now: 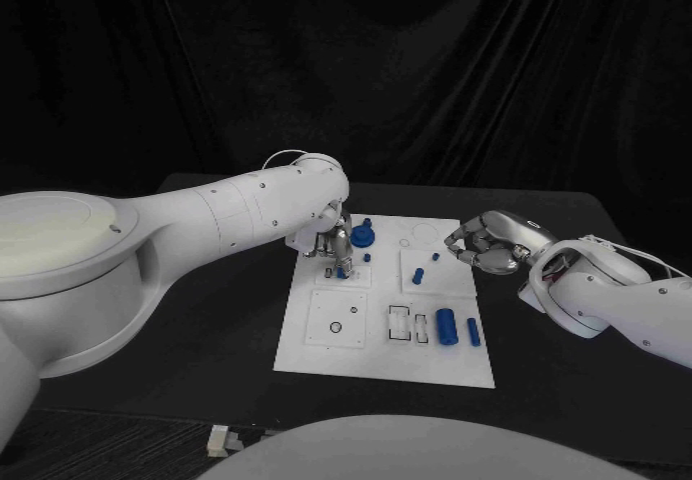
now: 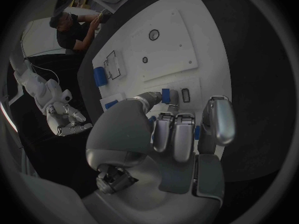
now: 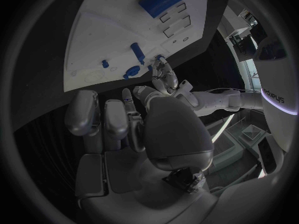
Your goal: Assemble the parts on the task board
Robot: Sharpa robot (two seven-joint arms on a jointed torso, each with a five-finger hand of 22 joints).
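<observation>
The white task board [image 1: 378, 350] lies mid-table. My left hand [image 1: 333, 243] hangs over its far left part with fingers pointing down; the thumb [image 2: 151, 97] and a finger pinch a small blue peg [image 2: 166, 94] above the board, beside a small slot [image 2: 185, 94]. My right hand [image 1: 490, 245] hovers at the board's far right edge, its fingers curled in with nothing seen in them. A round blue part [image 1: 362, 237] stands just right of the left hand. Blue pegs [image 1: 418, 275] lie mid-board. A thick blue cylinder [image 1: 447, 327] and a slim bar [image 1: 473, 332] lie nearer me.
Square plates with holes [image 1: 336, 320] and rectangular slots [image 1: 407, 325] cover the board's near half. A small pale object [image 1: 219, 440] lies below the table's front edge. Black table [image 1: 577, 340] spreads on both sides of the board.
</observation>
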